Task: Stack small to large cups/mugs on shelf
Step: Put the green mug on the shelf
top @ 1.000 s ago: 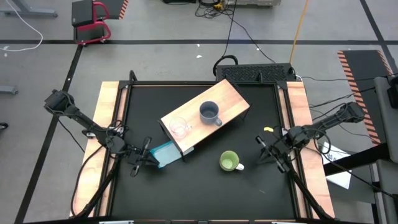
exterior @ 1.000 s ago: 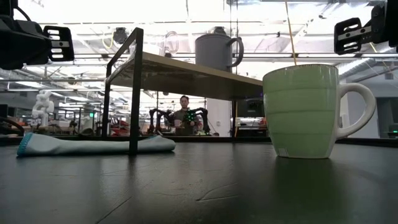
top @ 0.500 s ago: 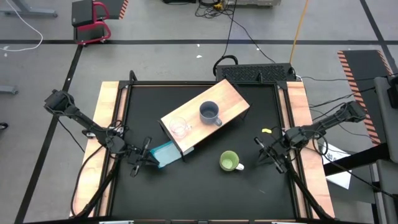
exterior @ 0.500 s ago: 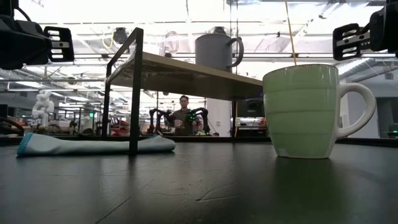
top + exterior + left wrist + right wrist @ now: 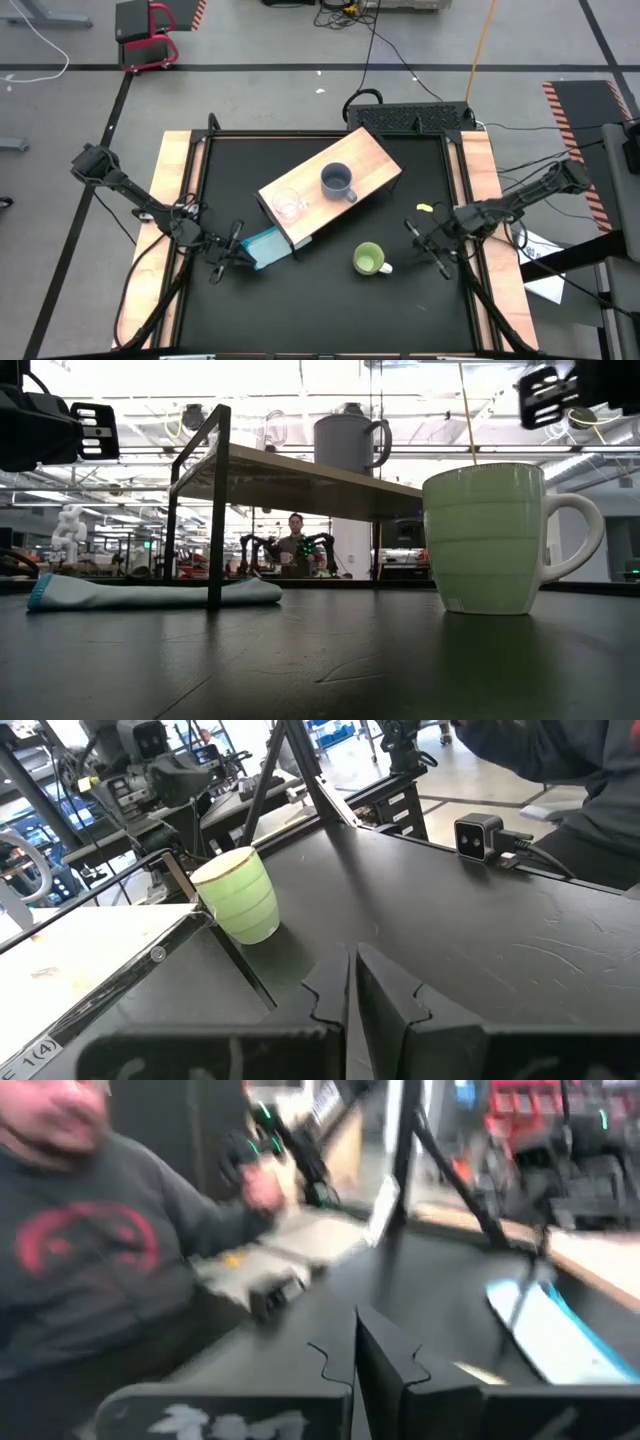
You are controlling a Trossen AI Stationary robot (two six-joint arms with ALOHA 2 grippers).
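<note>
Green, the large mug (image 5: 370, 260) stands on the table just in front of the shelf (image 5: 331, 186), not yet shelved. Beside it the right gripper (image 5: 425, 246) hangs, fingers closed, empty, seemingly lining up a grasp. On the shelf sit the glass cup (image 5: 288, 205) and grey-blue mug (image 5: 337, 181). The left gripper (image 5: 224, 259), pinched shut, waits near the shelf's corner.

Overhead and table-level views (wrist cameras look forward) share the green mug (image 5: 369, 260).
</note>
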